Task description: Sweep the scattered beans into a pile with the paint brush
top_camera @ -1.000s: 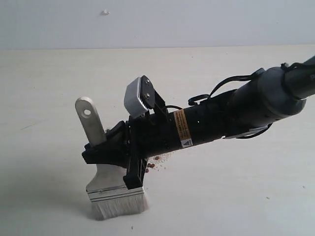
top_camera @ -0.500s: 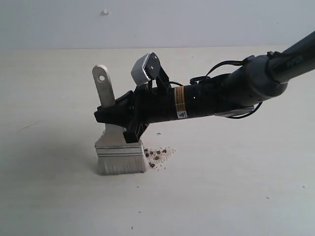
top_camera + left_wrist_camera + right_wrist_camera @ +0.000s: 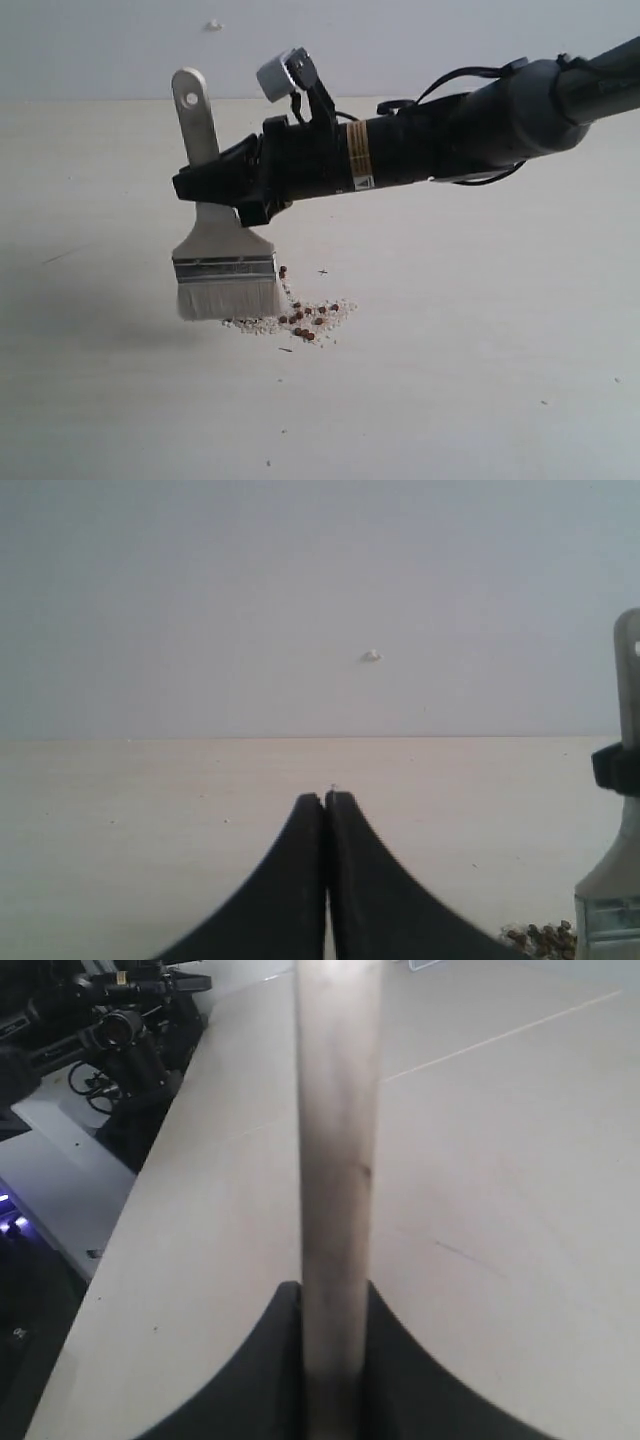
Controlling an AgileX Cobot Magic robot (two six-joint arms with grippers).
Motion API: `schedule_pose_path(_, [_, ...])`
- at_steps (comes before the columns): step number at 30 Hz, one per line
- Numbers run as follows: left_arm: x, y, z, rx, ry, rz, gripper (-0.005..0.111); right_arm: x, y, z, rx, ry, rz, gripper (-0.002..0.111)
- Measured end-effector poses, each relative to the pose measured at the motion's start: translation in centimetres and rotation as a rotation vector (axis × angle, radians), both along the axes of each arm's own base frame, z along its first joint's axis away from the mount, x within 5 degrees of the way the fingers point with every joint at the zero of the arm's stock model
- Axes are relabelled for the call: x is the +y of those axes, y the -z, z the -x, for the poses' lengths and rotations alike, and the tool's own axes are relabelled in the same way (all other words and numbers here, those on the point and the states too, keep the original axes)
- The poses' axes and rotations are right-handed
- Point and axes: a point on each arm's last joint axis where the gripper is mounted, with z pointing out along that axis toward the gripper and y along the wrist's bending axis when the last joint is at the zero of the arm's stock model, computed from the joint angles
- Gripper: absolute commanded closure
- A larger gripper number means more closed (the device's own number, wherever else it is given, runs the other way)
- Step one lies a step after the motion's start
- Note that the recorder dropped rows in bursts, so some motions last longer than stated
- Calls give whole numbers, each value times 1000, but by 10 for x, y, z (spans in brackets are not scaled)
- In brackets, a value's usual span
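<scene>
"Bristles (image 3: 228, 300) down, handle up — why hold the paint brush (image 3: 225, 262) so?"
"So the flat whitish edge meets the surface (image 3: 480, 380) square. The right hand (image 3: 203, 184) is clamped tight on the pale wooden handle, above the silver band."
"And the beans (image 3: 318, 310)?"
"Tiny, round, reddish-brown, lying with pale grit in the pile (image 3: 300, 322) just right of the bristle tips — around the middle of the surface."
"The left hand (image 3: 326, 802)?"
"Fingers pressed together, holding nothing. It's out of the sweep's way, I judge."
</scene>
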Motion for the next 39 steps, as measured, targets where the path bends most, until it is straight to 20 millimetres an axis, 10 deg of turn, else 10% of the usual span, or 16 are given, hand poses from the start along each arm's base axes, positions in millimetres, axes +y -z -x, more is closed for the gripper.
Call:
schedule_pose_path(7, [0,0,0,0,0,0,107,-6,-62,2,-143,418,310,108])
schedule_pose_path(14, [0,0,0,0,0,0,107,-6,-78,39,-315,1110,648,108])
schedule_pose_path(21, [0,0,0,0,0,0,107,-4,-44,83,-262,1373,598,108])
schedule_pose_path(30, [0,0,0,0,0,0,107,3,27,82,-357,1407,635,108])
schedule_pose_path(39, [0,0,0,0,0,0,107,18,37,94,-374,1320,645,108])
